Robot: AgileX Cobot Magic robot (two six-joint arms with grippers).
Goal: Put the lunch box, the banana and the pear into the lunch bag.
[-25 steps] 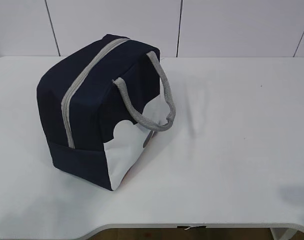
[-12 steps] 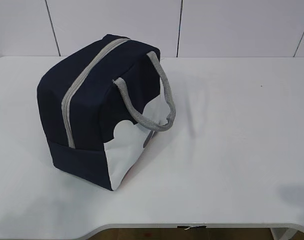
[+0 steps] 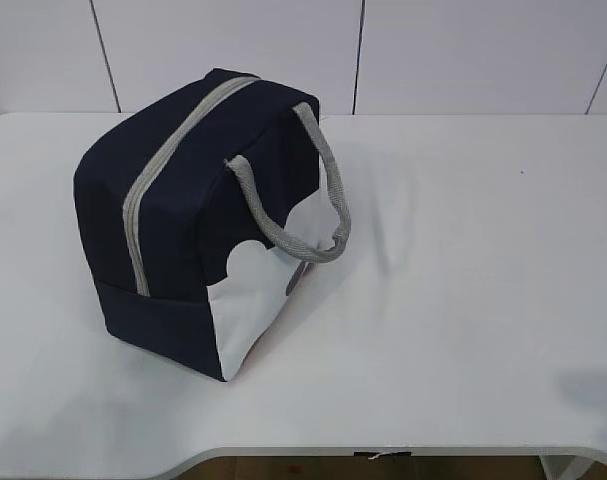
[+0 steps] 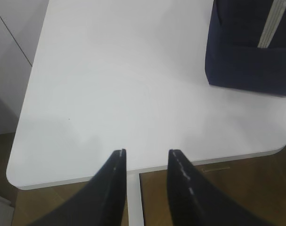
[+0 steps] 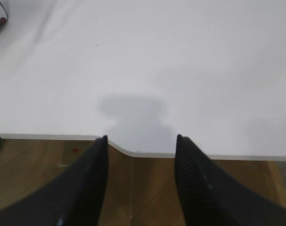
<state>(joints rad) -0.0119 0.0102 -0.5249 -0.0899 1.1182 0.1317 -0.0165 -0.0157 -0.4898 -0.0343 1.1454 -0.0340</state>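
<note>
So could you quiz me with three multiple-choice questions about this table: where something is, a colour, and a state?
1. Where on the table does the lunch bag stand?
A left side
B right side
C front right corner

2. What colour are the bag's handles?
A red
B grey
C yellow

3. The bag's zipper is
A wide open
B closed
C torn off

A: the bag fills the left part of the exterior view.
B: the rope loops are grey.
B: the grey strip runs unbroken over the top.

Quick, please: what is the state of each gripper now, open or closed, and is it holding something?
Left gripper: open, holding nothing.
Right gripper: open, holding nothing.
</note>
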